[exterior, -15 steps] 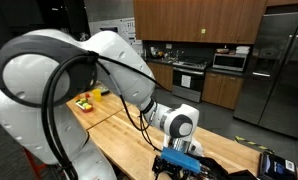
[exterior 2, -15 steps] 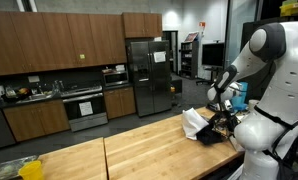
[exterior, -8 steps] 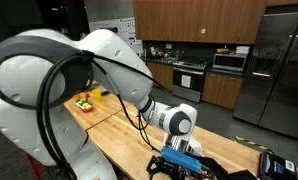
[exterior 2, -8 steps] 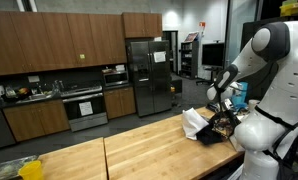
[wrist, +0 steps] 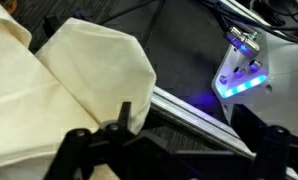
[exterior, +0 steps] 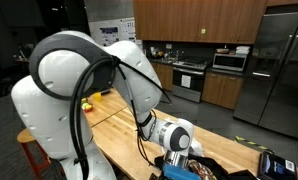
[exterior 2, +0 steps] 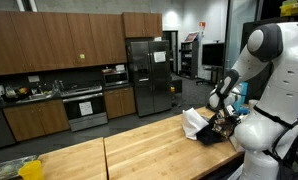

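My gripper [wrist: 189,140] hangs low over a pile of things at the end of a wooden table [exterior 2: 139,145]. Its two dark fingers [wrist: 124,122] stand wide apart and hold nothing. Between and below them runs a slanted metal rail [wrist: 189,108] on a dark surface. A cream cloth [wrist: 79,70] lies right by the left finger. A white device with a blue glowing light [wrist: 241,72] sits to the upper right. In one exterior view the gripper [exterior: 179,160] [exterior 2: 225,112] is just above the white cloth [exterior 2: 194,122] and dark things [exterior 2: 211,136].
The robot's big white arm [exterior: 89,80] fills the near side of an exterior view. Yellow items [exterior: 86,102] lie at the table's far end. A small dark device [exterior: 274,163] sits by the table edge. Kitchen cabinets and a steel fridge [exterior 2: 149,75] stand behind.
The arm has swung and the wrist has turned a little above the pile on the table. The fingers have stayed apart.
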Robot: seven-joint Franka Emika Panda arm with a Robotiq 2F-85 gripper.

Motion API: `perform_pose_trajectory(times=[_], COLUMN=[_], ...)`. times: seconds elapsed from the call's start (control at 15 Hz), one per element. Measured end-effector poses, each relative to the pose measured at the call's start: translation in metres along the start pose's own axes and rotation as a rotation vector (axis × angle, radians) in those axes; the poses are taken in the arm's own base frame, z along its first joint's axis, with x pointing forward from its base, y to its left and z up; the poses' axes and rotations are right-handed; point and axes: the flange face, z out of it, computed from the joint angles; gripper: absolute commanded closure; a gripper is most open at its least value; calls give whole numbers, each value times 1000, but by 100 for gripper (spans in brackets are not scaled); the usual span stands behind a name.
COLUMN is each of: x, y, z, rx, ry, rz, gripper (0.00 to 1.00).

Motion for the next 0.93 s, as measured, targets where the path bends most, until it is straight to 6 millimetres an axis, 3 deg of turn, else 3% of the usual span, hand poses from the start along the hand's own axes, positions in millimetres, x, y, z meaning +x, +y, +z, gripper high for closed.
perform_pose_trajectory(times=[0.07, 0.93], x=[1, 1], y=[13, 18], z=[22, 24], rx=[11, -15], ry=[-44, -57], rz=[-48, -47], gripper=[27, 26])
